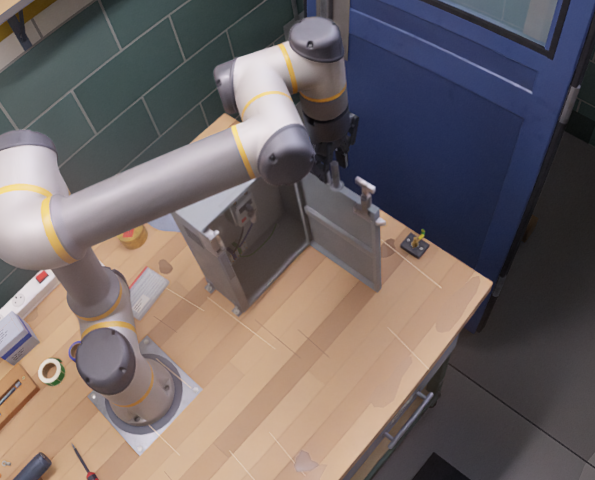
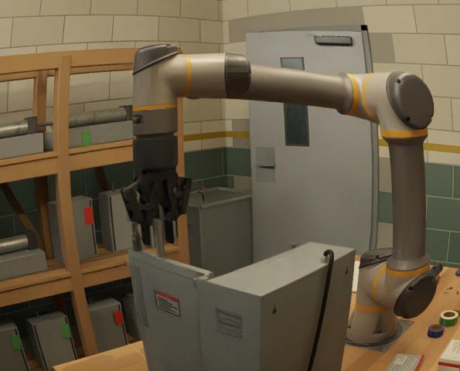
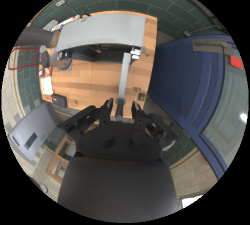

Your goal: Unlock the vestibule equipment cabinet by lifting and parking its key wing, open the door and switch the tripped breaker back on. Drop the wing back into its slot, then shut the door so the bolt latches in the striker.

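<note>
The cabinet door (image 1: 344,232) stands swung out from the grey equipment cabinet (image 1: 235,227), roughly square to its front. A grey upright post (image 2: 159,239) rises from the door's top edge. My gripper (image 2: 155,235) straddles that post from above, open and holding nothing. The key wing (image 1: 364,190), a pale T-shaped piece, stands raised near the door's free end, to the right of my fingers. Inside the cabinet the breaker (image 1: 246,211) sits on the back wall with wires below it; its switch position is too small to tell. The wrist camera shows the post (image 3: 119,108) between my fingers.
A large blue door (image 1: 458,129) stands right behind the bench's far edge, close to the cabinet door. A small black plate with a yellow-green part (image 1: 415,243) sits on the bench near the right corner. Tape rolls, a power strip and tools lie by my base.
</note>
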